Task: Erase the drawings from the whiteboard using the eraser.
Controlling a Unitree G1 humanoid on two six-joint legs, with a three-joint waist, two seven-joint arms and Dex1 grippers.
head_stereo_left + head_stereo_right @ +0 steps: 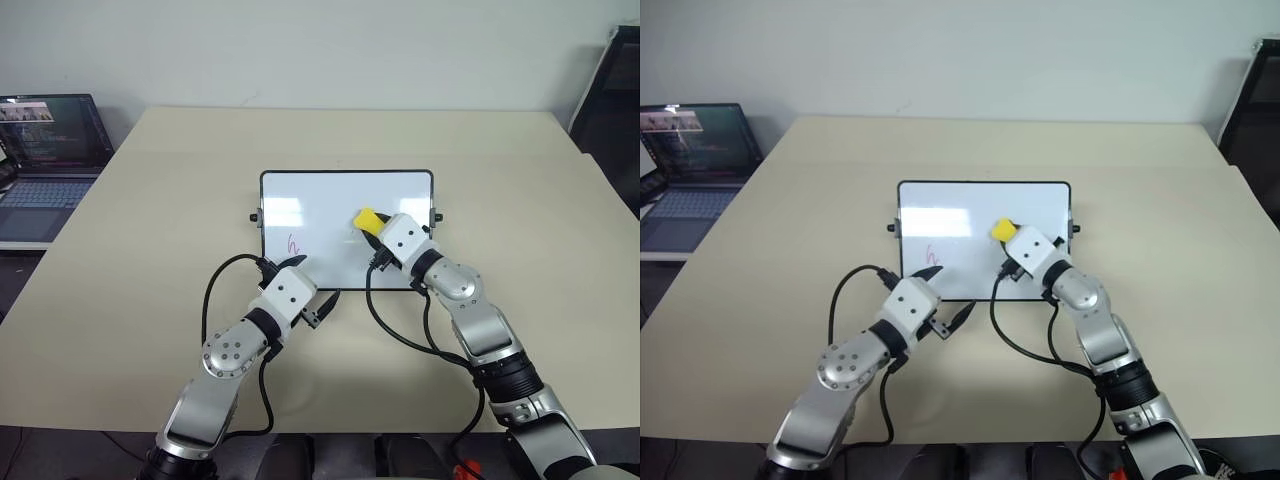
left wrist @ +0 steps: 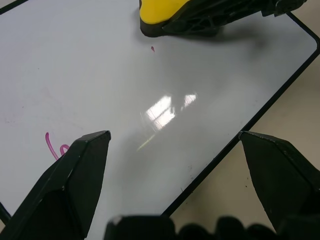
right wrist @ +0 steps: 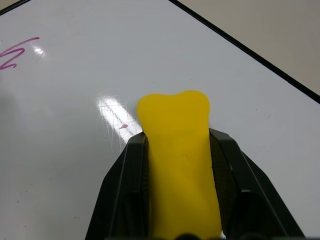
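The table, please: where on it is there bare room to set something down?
The table is bare between the whiteboard and its far edge, and widely to both sides of the board. The near edge is bare between the two arms; the open left gripper and the right gripper, holding the eraser, work at the board.

R hand (image 3: 181, 200) grips eraser (image 3: 177, 150) over whiteboard (image 3: 90, 100).

Glossy, smooth whiteboard (image 1: 320, 215) on a matt table (image 1: 150, 250); matt yellow eraser (image 3: 180, 160).
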